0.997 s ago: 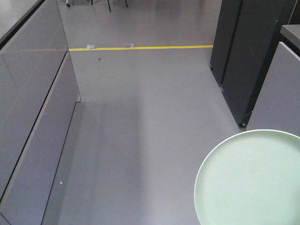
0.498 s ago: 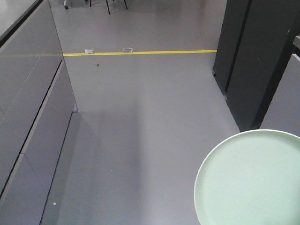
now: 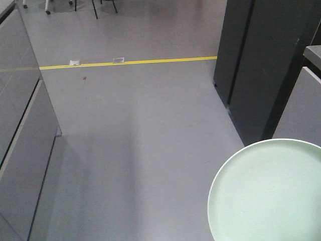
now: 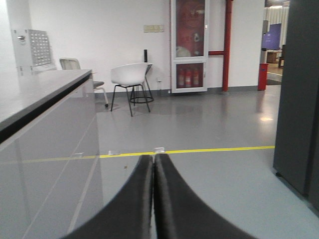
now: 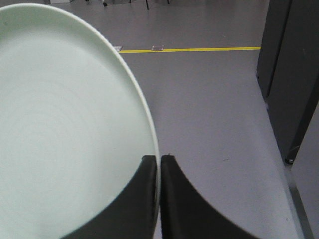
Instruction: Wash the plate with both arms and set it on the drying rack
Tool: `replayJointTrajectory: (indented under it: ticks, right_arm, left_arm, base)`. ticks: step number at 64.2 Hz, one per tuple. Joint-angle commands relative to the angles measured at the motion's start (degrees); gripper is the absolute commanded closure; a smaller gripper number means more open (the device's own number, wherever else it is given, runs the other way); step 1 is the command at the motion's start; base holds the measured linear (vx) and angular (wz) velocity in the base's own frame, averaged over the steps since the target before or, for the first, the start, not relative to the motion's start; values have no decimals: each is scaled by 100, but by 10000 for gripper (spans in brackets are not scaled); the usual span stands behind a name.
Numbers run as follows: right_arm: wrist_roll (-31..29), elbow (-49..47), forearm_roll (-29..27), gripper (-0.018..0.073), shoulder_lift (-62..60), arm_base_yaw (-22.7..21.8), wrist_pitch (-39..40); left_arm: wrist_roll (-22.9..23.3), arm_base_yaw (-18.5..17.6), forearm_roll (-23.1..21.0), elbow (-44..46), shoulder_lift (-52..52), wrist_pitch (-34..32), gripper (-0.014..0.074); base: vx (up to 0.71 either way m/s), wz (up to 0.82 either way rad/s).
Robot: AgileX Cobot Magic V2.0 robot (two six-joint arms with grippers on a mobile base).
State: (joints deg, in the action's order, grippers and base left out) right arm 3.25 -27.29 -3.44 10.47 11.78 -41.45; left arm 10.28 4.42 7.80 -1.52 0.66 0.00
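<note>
- Plate point(image 3: 271, 196) cropped at the front view's lower-right corner, up over grey floor point(image 3: 140, 150).
- Rim pinched between right gripper point(image 5: 158, 160) fingers point(image 5: 142, 199); left side out of frame.
- Left gripper point(image 4: 153, 159) fingers point(image 4: 132, 204) pressed together, empty.

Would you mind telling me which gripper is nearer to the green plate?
Right. The right gripper pinches the plate at its rim; the left gripper is shut on nothing, with no plate in its view.

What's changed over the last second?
The whole view shifted: the yellow floor line sits lower and the grey counter slid leftward, so the robot seems to be moving. The round pale mint-green plate kept its spot, its rim pinched in the right hand.
</note>
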Motion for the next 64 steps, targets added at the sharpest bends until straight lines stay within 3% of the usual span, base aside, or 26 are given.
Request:
replayJointTrajectory:
  ticks: [1,64]
  right_arm:
    - [-5,-145,17,564,73,-17,454]
    - [-5,-145,17,564,73,-17,459]
  left_arm:
    - [15,3,-21,-85,88,-376,602]
    - [15,3,-21,-85,88,-376,602]
  base:
    - [26,-26]
    - [20,-36]
